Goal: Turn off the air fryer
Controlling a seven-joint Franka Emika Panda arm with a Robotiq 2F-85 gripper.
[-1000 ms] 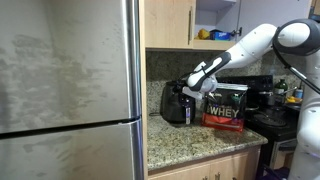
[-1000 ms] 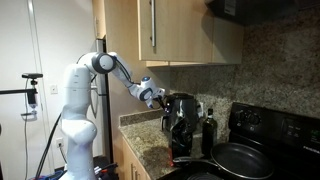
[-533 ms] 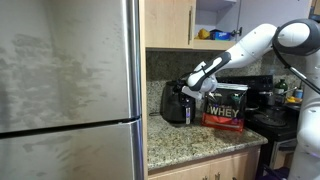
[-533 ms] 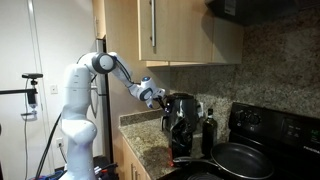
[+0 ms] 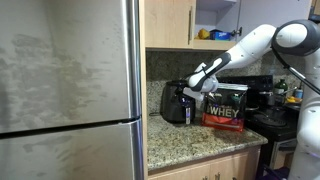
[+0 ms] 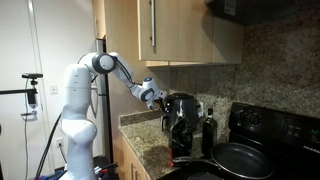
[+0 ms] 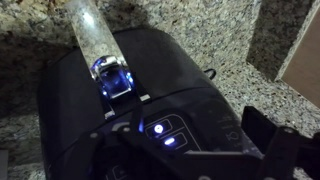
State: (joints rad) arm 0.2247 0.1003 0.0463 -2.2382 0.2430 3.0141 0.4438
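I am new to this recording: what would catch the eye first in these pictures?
A large stainless steel refrigerator fills half of an exterior view. Beside it, over the speckled granite counter, the white robot arm holds its claw at the top of the dark egg-shaped air fryer, next to a black and red bag with white WHEY lettering. In the wrist view, small blue lights glow on the fryer's top.

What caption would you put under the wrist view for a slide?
Close above the dark air fryer, its control panel glowing blue, on a speckled granite counter.
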